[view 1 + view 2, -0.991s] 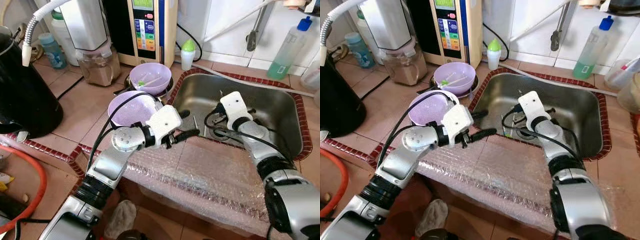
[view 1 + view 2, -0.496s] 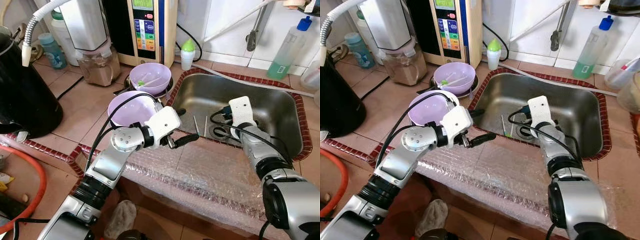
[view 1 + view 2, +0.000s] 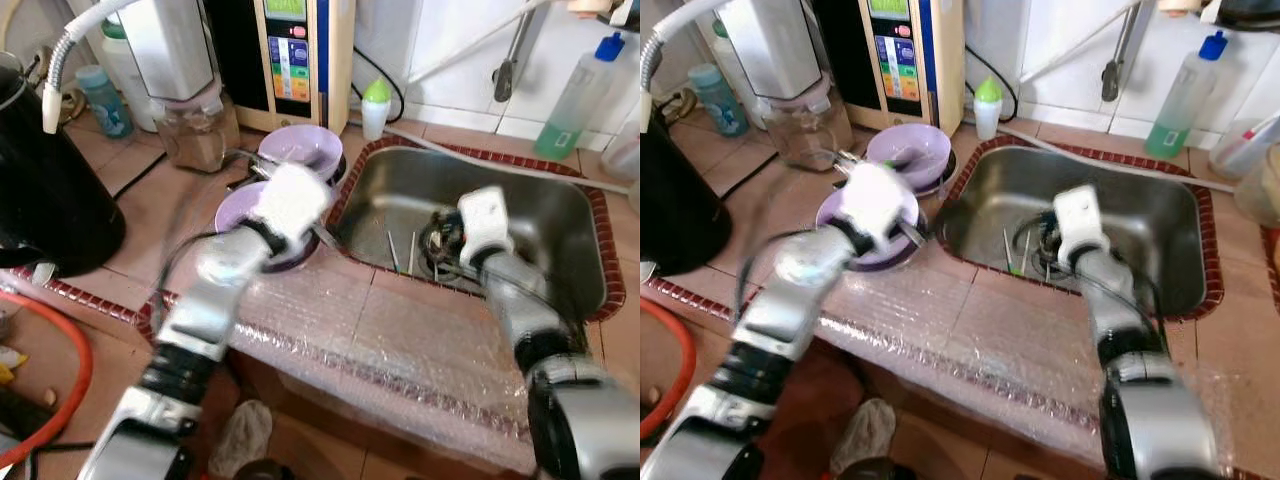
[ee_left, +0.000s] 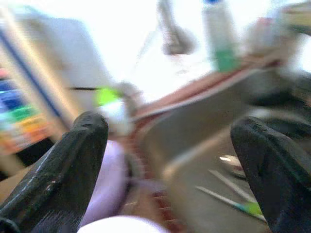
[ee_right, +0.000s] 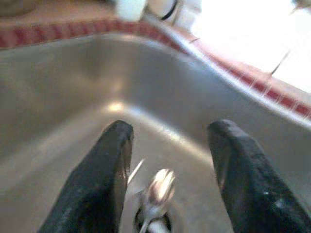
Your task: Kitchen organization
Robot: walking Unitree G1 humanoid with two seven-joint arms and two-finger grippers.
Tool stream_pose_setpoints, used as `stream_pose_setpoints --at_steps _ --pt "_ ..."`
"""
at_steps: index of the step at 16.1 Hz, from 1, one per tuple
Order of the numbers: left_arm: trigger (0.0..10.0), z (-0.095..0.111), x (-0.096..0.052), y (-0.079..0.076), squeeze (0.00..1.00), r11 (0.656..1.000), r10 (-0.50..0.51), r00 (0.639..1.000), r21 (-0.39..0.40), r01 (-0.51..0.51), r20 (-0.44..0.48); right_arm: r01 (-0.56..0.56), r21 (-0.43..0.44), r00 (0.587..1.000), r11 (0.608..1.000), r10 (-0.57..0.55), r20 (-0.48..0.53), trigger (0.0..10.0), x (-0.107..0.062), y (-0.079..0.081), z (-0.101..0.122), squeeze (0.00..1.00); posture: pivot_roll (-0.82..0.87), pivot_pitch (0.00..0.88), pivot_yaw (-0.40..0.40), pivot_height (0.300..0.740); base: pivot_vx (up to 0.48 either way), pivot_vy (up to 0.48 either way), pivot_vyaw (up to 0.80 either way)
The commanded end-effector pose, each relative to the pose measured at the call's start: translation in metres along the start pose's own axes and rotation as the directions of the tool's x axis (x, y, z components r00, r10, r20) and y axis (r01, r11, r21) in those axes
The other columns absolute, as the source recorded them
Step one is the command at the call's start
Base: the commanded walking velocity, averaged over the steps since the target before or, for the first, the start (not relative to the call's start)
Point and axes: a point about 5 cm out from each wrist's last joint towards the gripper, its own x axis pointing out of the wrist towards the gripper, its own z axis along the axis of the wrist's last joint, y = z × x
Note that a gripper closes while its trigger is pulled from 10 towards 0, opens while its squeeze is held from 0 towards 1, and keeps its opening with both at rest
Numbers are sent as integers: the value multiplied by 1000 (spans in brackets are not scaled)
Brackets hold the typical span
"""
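Observation:
Two purple bowls stand left of the steel sink (image 3: 565,215): a near bowl (image 3: 238,212) and a far bowl (image 3: 300,148) with a utensil in it. My left gripper (image 4: 172,131) is blurred with motion, over the near bowl's right edge by the sink rim; it is open with nothing between its fingers. Thin utensils (image 3: 392,250) lie on the sink floor. My right gripper (image 5: 171,128) hangs open inside the sink, just above the drain, where a spoon (image 5: 158,187) lies.
Black kettle (image 3: 50,190) at the left, blender (image 3: 185,90) and water unit (image 3: 295,60) at the back. A green-capped bottle (image 3: 375,108) and a soap bottle (image 3: 575,95) stand by the wall. Bubble wrap (image 3: 400,350) covers the front counter edge.
My left arm has swung up and back from the bubble wrap to the near purple bowl. My right gripper has shifted slightly within the sink, staying by the drain.

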Motion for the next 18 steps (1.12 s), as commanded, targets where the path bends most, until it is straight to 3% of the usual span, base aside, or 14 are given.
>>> stream_pose_setpoints --at_steps 1,4,5,6,7,8,9,10,12,16,18 --pt "10000 -1 -8 13 1000 996 92 996 -2 -92 1 -12 5 999 1000 12 51 10000 -1 1 7 1000 18 0 64 740 0 0 0" --pt "10000 0 -16 35 1000 960 278 960 6 -278 -11 -26 75 990 997 16 143 10000 -10 21 20 1000 17 0 65 740 0 0 0" --pt "10000 -1 -19 41 1000 942 335 942 -6 -335 -19 -57 89 985 994 41 169 10000 -14 35 24 1000 15 0 66 740 0 0 0" --pt "10000 -9 -27 54 1000 892 450 890 -19 -453 -74 -124 97 975 988 103 195 10000 -25 64 27 1000 13 0 67 740 0 0 0" --pt "10000 -19 -35 63 1000 853 516 846 -7 -521 -133 -165 108 970 980 142 196 10000 -33 83 24 0 11 0 68 740 0 0 0" --pt "10000 -23 -39 67 827 840 536 830 0 -542 -157 -179 114 970 977 156 188 10000 -35 88 22 0 11 0 68 740 0 0 0" --pt "10000 -27 -43 71 192 827 554 813 5 -562 -181 -187 116 970 976 164 182 10000 -36 93 19 0 11 0 68 740 0 0 0" --pt "10000 -28 -45 75 0 816 570 799 22 -577 -193 -186 119 970 975 163 178 10000 -36 94 19 0 10 0 67 740 0 0 0" --pt "10000 -37 -53 85 0 779 613 746 37 -626 -261 -198 119 969 973 175 176 10000 -35 96 26 0 10 0 67 740 0 0 0" --pt "10000 -52 -54 79 0 798 529 757 -79 -597 -385 -218 117 967 969 198 163 10000 -40 98 33 0 14 0 60 740 0 0 0" --pt "7804 -53 -52 75 0 811 503 773 -98 -577 -385 -182 109 962 977 154 226 10000 -40 94 40 0 16 0 59 740 0 0 0"
